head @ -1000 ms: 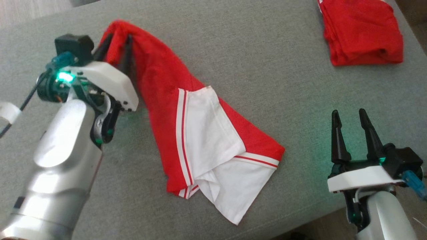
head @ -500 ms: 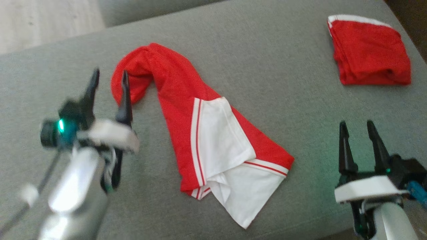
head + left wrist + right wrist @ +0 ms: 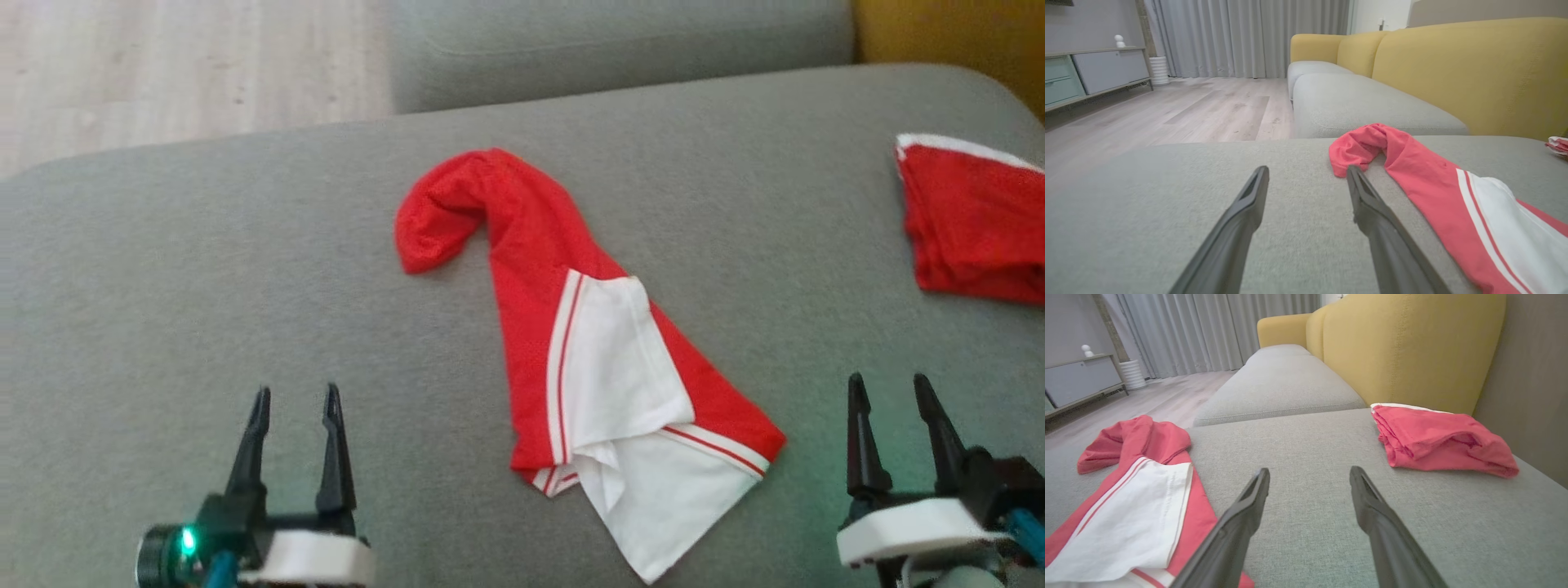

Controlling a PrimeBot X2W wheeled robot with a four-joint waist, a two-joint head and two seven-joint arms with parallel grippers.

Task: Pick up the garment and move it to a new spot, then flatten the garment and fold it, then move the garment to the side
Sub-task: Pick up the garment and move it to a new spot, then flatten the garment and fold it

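Observation:
A red garment [image 3: 539, 269] with white panels and red stripes lies crumpled in a long diagonal on the grey sofa seat [image 3: 204, 286], its top end curled over to the left. The left wrist view has the garment [image 3: 1412, 171] to the right of its fingers; the right wrist view has the garment [image 3: 1139, 490] at the left. My left gripper [image 3: 295, 398] rests at the lower left, open and empty, well short of the cloth. Open and empty too, my right gripper [image 3: 890, 385] sits at the lower right.
A second red garment [image 3: 971, 220], folded, lies at the right end of the seat; the same folded garment [image 3: 1437, 441] lies by the yellow backrest [image 3: 1404, 351]. Another grey seat cushion [image 3: 612, 49] lies beyond. Wooden floor [image 3: 163, 73] is at the upper left.
My left gripper has let go of the garment's top end and pulled back toward the near left; the cloth dropped flat. The camera has tilted, shifting the whole picture down and right.

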